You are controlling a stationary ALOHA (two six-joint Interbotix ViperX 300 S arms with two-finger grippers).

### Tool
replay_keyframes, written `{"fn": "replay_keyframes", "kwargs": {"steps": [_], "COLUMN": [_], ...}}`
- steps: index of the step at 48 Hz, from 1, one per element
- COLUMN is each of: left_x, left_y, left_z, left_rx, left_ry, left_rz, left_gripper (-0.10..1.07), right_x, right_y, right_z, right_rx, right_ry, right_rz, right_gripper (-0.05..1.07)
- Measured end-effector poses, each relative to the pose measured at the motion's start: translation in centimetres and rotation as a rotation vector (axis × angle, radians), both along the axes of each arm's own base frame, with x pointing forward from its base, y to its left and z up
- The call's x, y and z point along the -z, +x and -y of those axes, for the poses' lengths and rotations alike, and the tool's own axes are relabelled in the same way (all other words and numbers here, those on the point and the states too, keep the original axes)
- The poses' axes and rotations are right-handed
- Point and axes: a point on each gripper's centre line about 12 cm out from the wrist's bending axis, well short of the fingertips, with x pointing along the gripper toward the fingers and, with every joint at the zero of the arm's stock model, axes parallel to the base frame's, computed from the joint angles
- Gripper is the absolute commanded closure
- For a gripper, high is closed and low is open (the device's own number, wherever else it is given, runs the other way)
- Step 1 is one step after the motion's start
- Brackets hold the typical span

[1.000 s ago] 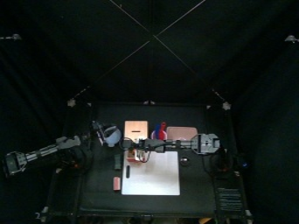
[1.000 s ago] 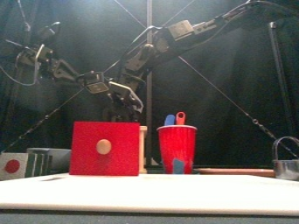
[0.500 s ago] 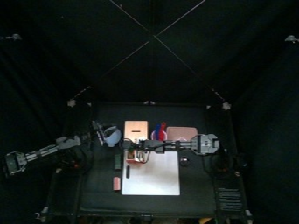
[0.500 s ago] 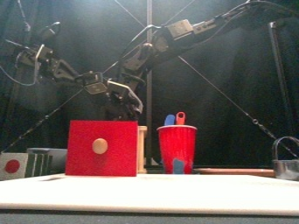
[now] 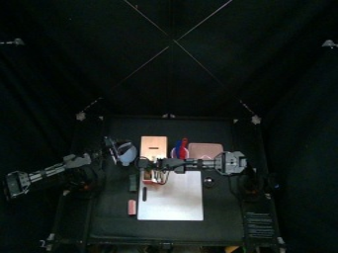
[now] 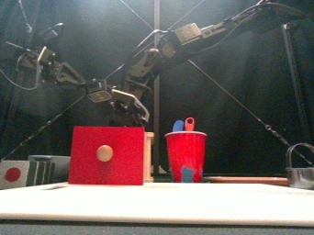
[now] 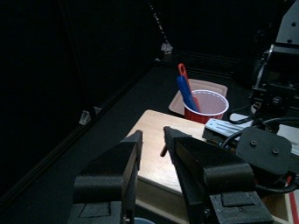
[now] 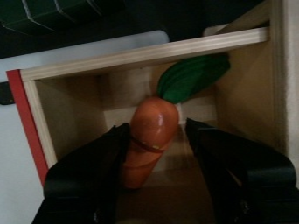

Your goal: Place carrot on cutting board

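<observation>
The orange carrot [image 8: 149,142] with green leaves lies inside a wooden box [image 8: 70,96] with a red face. My right gripper [image 8: 158,127] is open, one jaw on each side of the carrot, not closed on it. From the front, that gripper [image 6: 127,101] hangs just behind and above the red box [image 6: 110,156]. The white cutting board [image 5: 183,201] lies in front of the box [image 5: 154,148]. My left gripper [image 7: 152,147] hovers open and empty beside the box, on the table's left [image 5: 126,156].
A red cup [image 6: 186,156] holding a blue and a red utensil stands right of the box. A metal pot [image 6: 300,165] sits at the far right. A pale bowl [image 6: 43,170] and a small block with a red dot [image 6: 11,173] sit at the left.
The right gripper's jaws have spread wider around the carrot. The left arm has barely moved.
</observation>
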Motion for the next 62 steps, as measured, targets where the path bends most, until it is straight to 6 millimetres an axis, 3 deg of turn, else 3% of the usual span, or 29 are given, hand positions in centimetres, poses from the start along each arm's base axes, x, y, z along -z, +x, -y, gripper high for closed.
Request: {"fn": "replay_keyframes", "kwargs": {"steps": [15, 31, 62], "left_x": [0.0, 0.0, 0.2], "left_y": [0.0, 0.0, -0.1], "left_z": [-0.1, 0.0, -0.1], "left_rx": [-0.003, -0.001, -0.010], "left_ry": [0.000, 0.001, -0.008], "left_rz": [0.000, -0.001, -0.017], "left_gripper": [0.28, 0.28, 0.28], "right_x": [0.7, 0.5, -1.9], "right_y": [0.0, 0.0, 0.7], "right_z": [0.0, 0.2, 0.0], "right_rx": [-0.008, -0.009, -0.024], "right_ry": [-0.004, -0.019, -0.034], "right_rz": [-0.014, -0.012, -0.037], "right_gripper": [0.16, 0.35, 0.36]}}
